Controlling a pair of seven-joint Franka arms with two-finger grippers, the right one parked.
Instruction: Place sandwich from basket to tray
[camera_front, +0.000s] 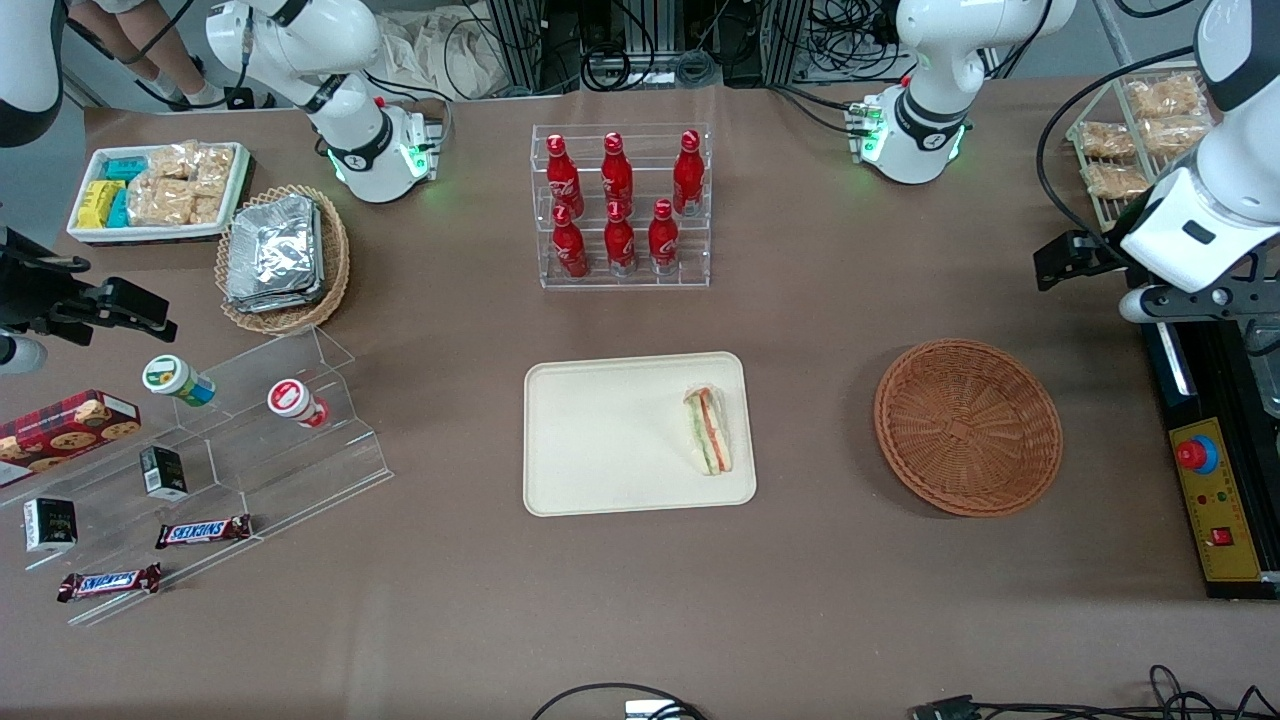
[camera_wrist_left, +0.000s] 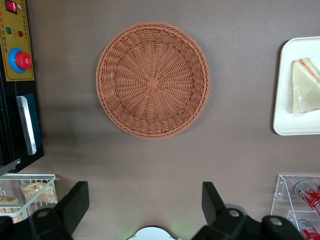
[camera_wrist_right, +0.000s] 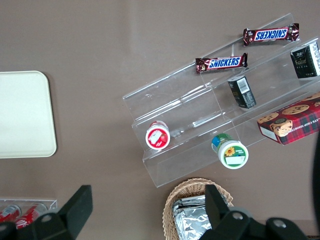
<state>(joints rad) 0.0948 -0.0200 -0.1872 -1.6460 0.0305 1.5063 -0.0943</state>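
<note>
The sandwich (camera_front: 708, 430) lies on the cream tray (camera_front: 610, 430), close to the tray edge that faces the basket; the left wrist view shows its pale bread (camera_wrist_left: 306, 87) on the tray (camera_wrist_left: 295, 125) too. The reddish-brown wicker basket (camera_front: 968, 425) sits empty on the table toward the working arm's end, and nothing lies in the basket (camera_wrist_left: 152, 80) seen from above. My gripper (camera_front: 1075, 260) hangs high over the table, farther from the front camera than the basket. The gripper (camera_wrist_left: 145, 202) is open, its fingers (camera_wrist_left: 75, 205) wide apart with nothing between them.
A clear rack of red bottles (camera_front: 620, 205) stands farther back than the tray. A control box with a red button (camera_front: 1215, 500) and a wire rack of bagged snacks (camera_front: 1140, 130) flank the basket. An acrylic shelf (camera_front: 230, 440) with snacks lies toward the parked arm's end.
</note>
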